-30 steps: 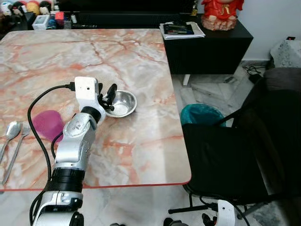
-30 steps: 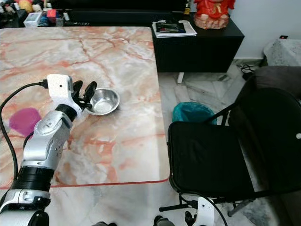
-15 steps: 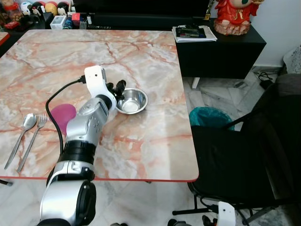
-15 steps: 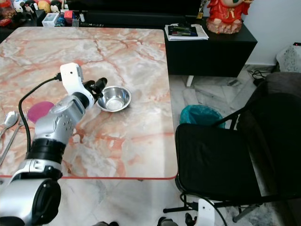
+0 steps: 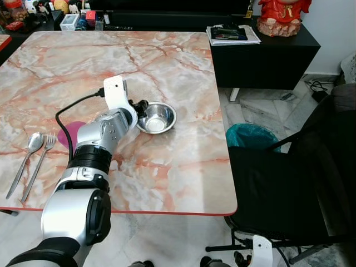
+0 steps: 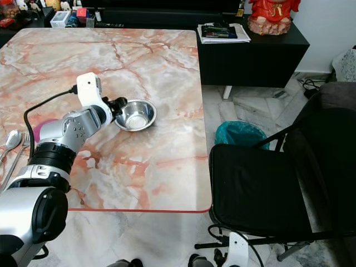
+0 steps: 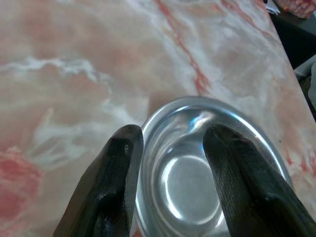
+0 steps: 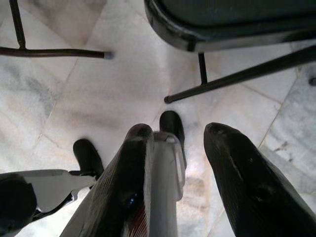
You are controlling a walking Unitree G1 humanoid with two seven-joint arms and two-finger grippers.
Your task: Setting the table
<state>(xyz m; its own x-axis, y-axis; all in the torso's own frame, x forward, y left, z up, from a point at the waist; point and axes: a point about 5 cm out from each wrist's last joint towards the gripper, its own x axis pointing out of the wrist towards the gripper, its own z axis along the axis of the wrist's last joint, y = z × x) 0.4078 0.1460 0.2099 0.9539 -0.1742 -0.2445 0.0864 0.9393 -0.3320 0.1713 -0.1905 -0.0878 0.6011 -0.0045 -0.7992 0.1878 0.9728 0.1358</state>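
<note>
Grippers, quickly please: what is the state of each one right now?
Left gripper: fingers astride the rim of the steel bowl, one inside, one outside; grip cannot be told.
Right gripper: open, holding nothing, hanging by the chair.

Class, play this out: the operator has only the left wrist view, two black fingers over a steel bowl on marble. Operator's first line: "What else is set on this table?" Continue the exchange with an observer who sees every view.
Observer: A spoon and fork lie side by side near the table's front edge.
Operator: Anything between them and the bowl?
Observer: A pink item, partly hidden behind the left arm.
Operator: How close is the bowl to the table's right edge?
Observer: Not at it; bare marble table lies between, and a black chair stands beyond that edge.
Operator: Where is the right end effector?
Observer: Hanging low, fingers apart, above the floor by the chair's legs.
</note>
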